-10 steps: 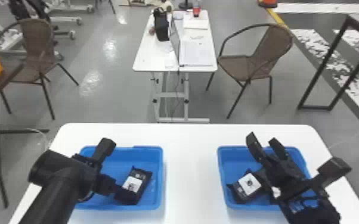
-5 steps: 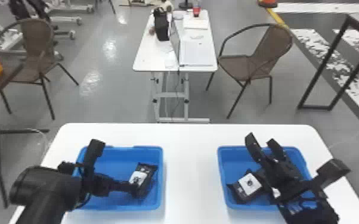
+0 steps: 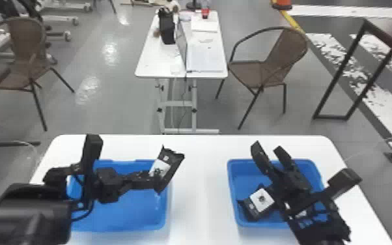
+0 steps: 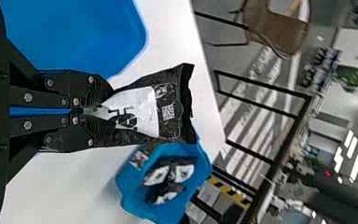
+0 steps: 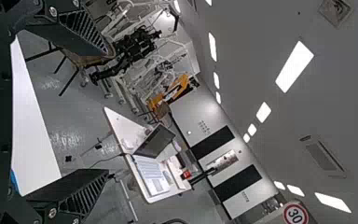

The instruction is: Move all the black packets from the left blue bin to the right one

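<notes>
My left gripper (image 3: 153,181) hangs above the right side of the left blue bin (image 3: 133,211), shut on a black packet (image 3: 173,163) with a white label. In the left wrist view the gripper (image 4: 91,111) pinches one end of that packet (image 4: 168,95). No other packet shows in the visible part of the left bin. The right blue bin (image 3: 247,179) holds a packet (image 3: 254,208); the left wrist view shows several packets (image 4: 168,173) in this bin (image 4: 135,205). Over it my right gripper (image 3: 268,156) stands open, its fingers also apart in the right wrist view (image 5: 105,114).
Both bins stand on a white table (image 3: 198,195), with a bare strip between them. The right arm is parked over the right bin. Beyond are a second table (image 3: 149,62) with a laptop and a brown chair (image 3: 254,71).
The left gripper has risen out of the left bin with the packet, which has come up and to the right. The right arm has stayed put.
</notes>
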{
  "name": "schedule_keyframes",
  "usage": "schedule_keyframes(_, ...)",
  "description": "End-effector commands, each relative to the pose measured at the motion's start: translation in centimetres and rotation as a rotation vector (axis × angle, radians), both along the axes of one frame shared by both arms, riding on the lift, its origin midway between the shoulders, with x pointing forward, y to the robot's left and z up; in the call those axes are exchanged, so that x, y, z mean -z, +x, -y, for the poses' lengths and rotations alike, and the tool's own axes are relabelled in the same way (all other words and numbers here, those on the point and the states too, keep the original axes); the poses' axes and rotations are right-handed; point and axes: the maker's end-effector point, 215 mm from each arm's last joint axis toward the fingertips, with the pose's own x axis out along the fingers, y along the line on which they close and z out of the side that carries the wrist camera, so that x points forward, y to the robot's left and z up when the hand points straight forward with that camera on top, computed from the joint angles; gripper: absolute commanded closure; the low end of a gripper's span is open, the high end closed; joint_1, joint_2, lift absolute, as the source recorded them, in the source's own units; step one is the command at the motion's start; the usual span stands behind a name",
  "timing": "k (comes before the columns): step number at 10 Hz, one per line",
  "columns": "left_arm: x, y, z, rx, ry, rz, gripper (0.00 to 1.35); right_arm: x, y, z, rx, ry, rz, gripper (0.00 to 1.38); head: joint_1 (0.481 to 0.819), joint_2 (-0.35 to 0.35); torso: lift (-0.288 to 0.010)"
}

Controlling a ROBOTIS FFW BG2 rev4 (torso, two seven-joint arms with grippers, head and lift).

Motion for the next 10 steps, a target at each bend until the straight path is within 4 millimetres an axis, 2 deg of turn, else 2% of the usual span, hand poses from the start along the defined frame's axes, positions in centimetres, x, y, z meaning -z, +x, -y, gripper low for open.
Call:
schedule_keyframes(1, -2.3, 0.7, 2.6, 0.048, -0.030, 0.098, 1.11, -1.0, 0.6, -2.0, -0.042, -0.002, 0.017, 0.13, 0.695, -0.063, 0.000)
schedule_keyframes(3, -4.1, 2.6, 5.1, 0.076, -0.025, 0.168, 1.11, -2.0, 1.2, -4.8, -0.102, -0.011, 0.039, 0.13, 0.695, -0.067, 0.000)
schedule_keyframes(5, -5.5, 3.8, 8.2, 0.139, -0.031, 0.195, 1.11, -2.3, 1.8, -7.2, -0.149, -0.004, 0.040, 0.13, 0.695, -0.068, 0.000)
schedule_keyframes(8, -6.9, 4.2, 12.3, 0.208, -0.065, 0.208, 1.11, -3.3, 3.4, -10.6, -0.218, -0.020, 0.050, 0.13, 0.695, -0.071, 0.000)
schedule_keyframes(10, -6.8, 4.1, 13.4, 0.235, -0.062, 0.205, 1.11, -4.2, 3.6, -11.9, -0.244, -0.020, 0.067, 0.13, 0.695, -0.075, 0.000)
